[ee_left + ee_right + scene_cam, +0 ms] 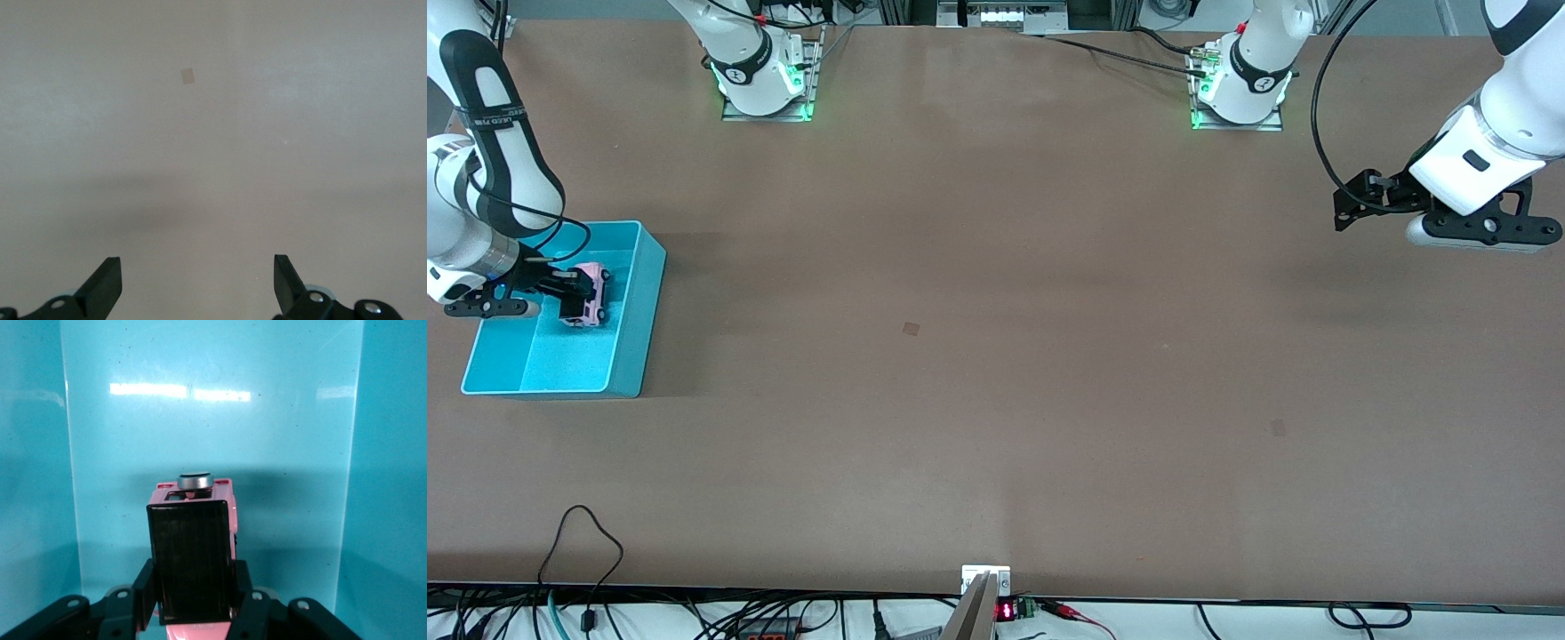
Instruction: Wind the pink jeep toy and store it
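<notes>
The right claw [574, 298] is clamped on the pink jeep toy [588, 294], which is held over the inside of the turquoise bin [639, 333] at the middle left of the front frame. In the right wrist view, the toy's black ribbed roof [191, 560] is seen gripped between the two fingers [145, 593], low in the frame, with the bin's floor spread out beneath it and the bin's walls rising close on both sides. The left claw [1352, 206] is kept waiting at the upper right of the front frame, over the bench [996, 356], with its fingers [103, 287] spread apart and nothing between them. Wide bare bench surface is seen between the two arms.
</notes>
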